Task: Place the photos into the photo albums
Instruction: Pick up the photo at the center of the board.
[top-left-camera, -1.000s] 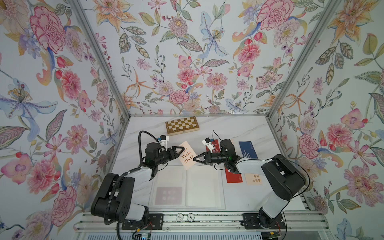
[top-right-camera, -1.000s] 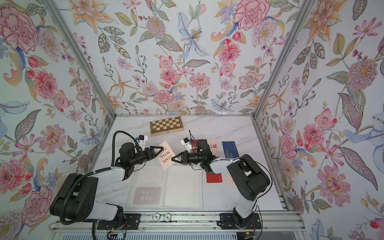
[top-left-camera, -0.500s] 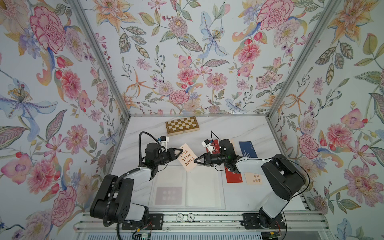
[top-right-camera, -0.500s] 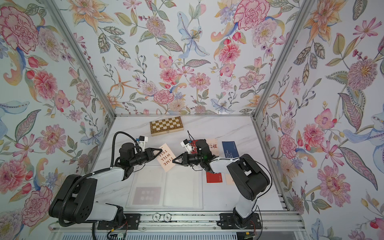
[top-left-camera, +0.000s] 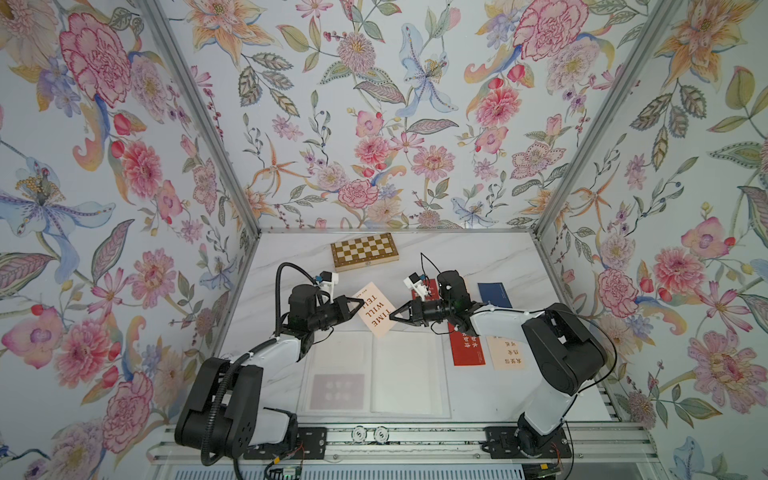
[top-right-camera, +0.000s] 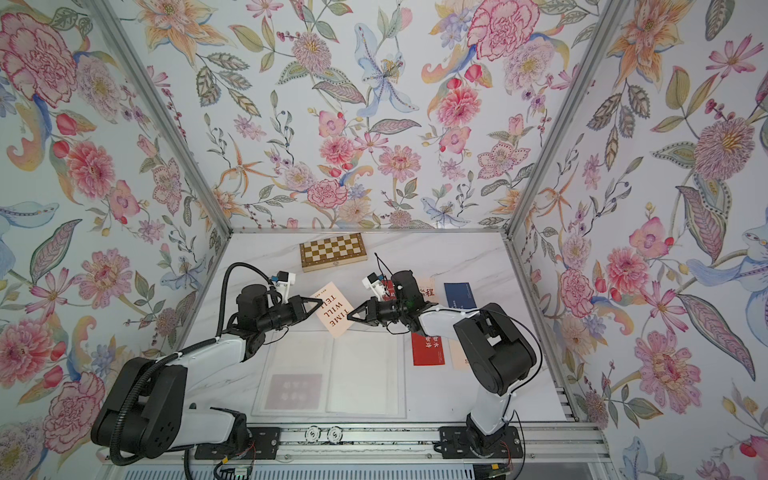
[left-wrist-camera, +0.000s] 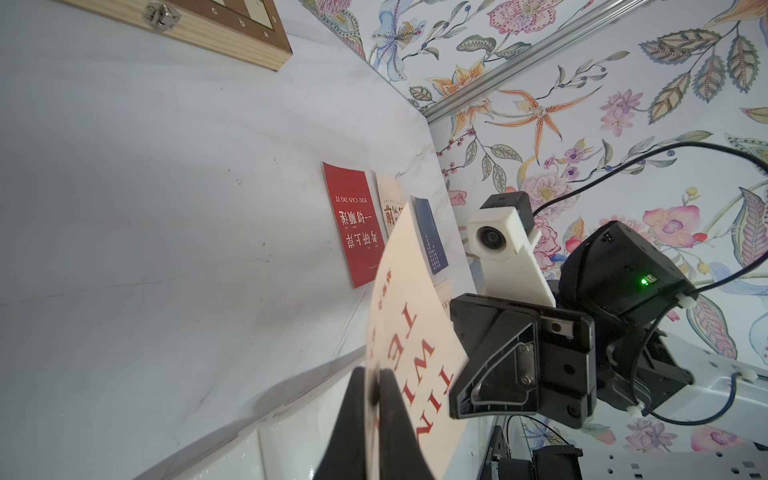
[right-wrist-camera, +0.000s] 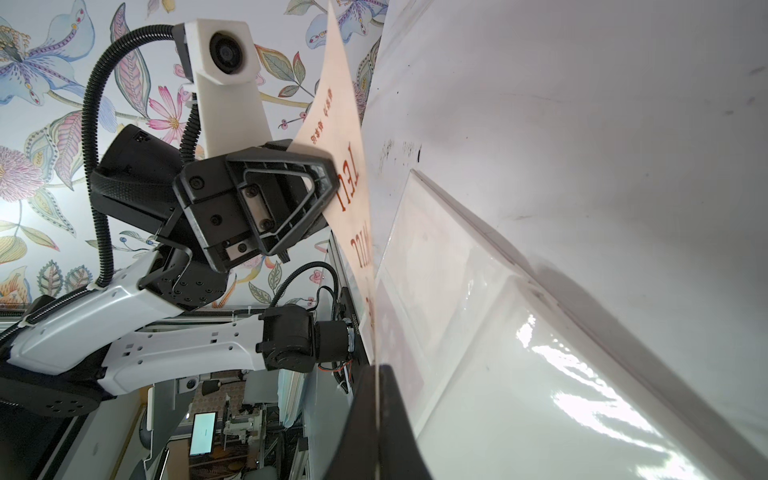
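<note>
Top views, both: your left gripper (top-left-camera: 360, 301) and right gripper (top-left-camera: 392, 317) are each pinched shut on opposite sides of the cream rectangular paper card (top-left-camera: 376, 309) printed "TIME WILL TELL". They hold it tilted in the air, just beyond the open white photo album (top-left-camera: 407, 374) with translucent sleeves. This two-sided hold probably steadies the flexible card for a handover before sleeving.

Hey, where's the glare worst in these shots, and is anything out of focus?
Right wrist view: strong white glare on the glossy sleeve page of the photo album. Left wrist view: the TIME WILL TELL card near the lens is soft, while the red card behind reads sharply. In both top views: even light, little glare.
</note>
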